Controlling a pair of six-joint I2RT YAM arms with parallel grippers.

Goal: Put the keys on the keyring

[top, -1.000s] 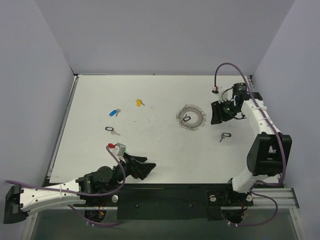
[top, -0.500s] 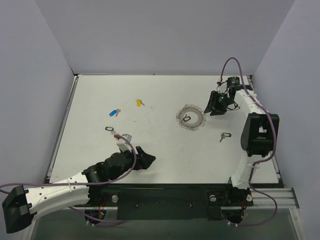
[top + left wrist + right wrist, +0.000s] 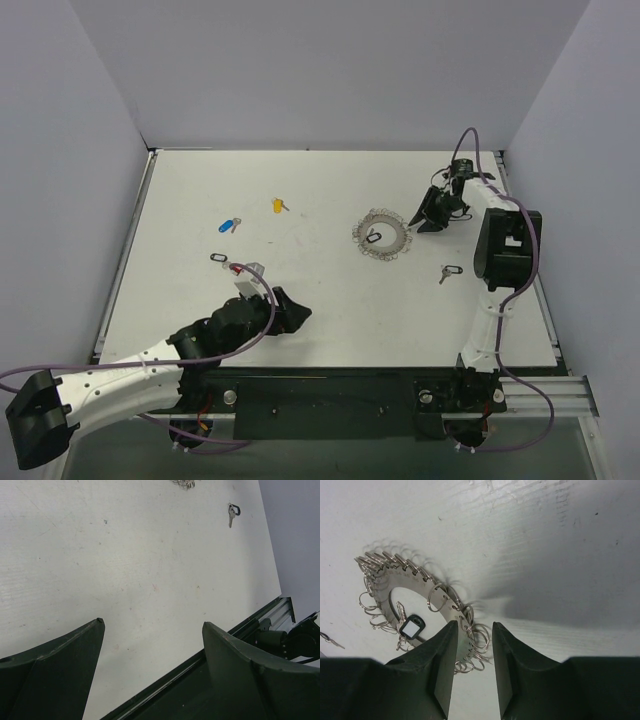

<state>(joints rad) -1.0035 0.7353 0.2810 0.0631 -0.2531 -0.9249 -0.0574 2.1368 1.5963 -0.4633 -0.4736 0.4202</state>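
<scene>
Both arms have shifted in the last second. The right arm (image 3: 505, 250) has folded back toward the far right corner and brought the right fingers (image 3: 420, 215) in to the keyring's rim, their gap tightening. The left arm (image 3: 130, 375) has stretched out and pushed the left fingers (image 3: 292, 312) further over the worktop (image 3: 330, 180).

Plenty of bare white worktop ahead of the left fingers, which stand spread wide and hold nothing. The near edge and its rail (image 3: 277, 615) run just under the right-side finger in the left wrist view.

Over to the right fingers now: narrow gap, nothing pinched that I can see, tips poised over the nearest loops of the keyring (image 3: 382, 582), with the worktop's right edge well away from them. The keyring lies flat, a plate fringed with small wire loops. In its opening, just left of the fingertips, lies the ringed black key (image 3: 411, 627), cap toward the fingers, blade slanting away. Threaded or not, I cannot tell.

The loose black key (image 3: 232, 514) sits far ahead of the left fingers, cap away, blade pointing back at them. Behind those fingers, beside the wrist, lies a second black key (image 3: 220, 258). Off to their left, the blue key (image 3: 229, 225) and the yellow key (image 3: 278, 205) lie apart.
</scene>
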